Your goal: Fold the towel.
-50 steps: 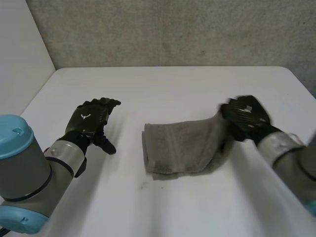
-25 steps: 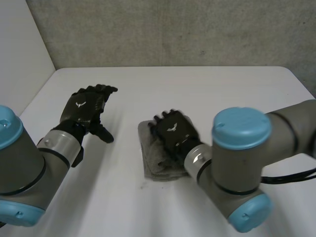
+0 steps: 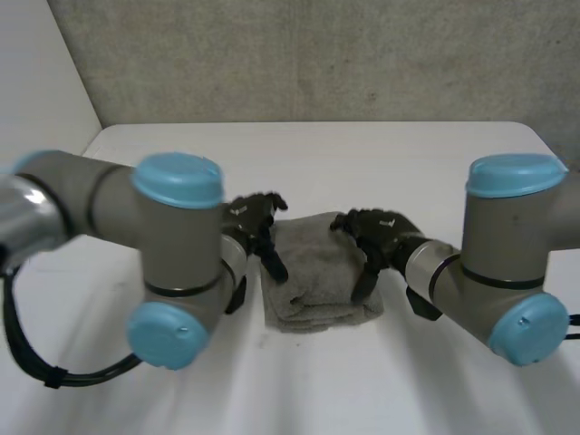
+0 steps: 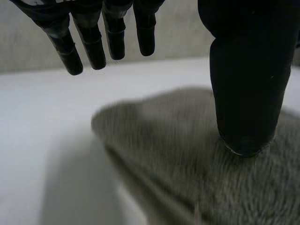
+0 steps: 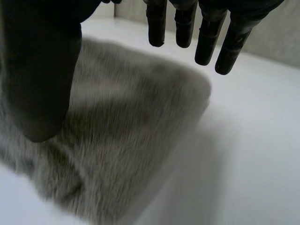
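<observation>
"Two hands are at the towel (image 3: 317, 272). Where does each one stand?" asks the trainee.

"The towel lies as a compact folded block at the middle of the bench (image 3: 381, 154)," the instructor replies. "The left hand (image 3: 249, 217) is at its left edge and the right hand (image 3: 376, 228) at its right edge. The left hand's fingers (image 4: 93, 47) are straight and held apart from the thumb, pinching nothing. The right hand's fingers (image 5: 206, 42) are the same. The left thumb's tip sits on or just above the pile (contact cannot be confirmed)."

"How is the step done well?"

"By the layout, the step is probably pressing and squaring the fold. Procedure:
1. Lower both palms flat, together.
2. Press evenly from the edges toward the middle.
3. Hold the fingers straight, so that no pile snags.
4. Lift vertically, so that the layers are not dragged open."
</observation>
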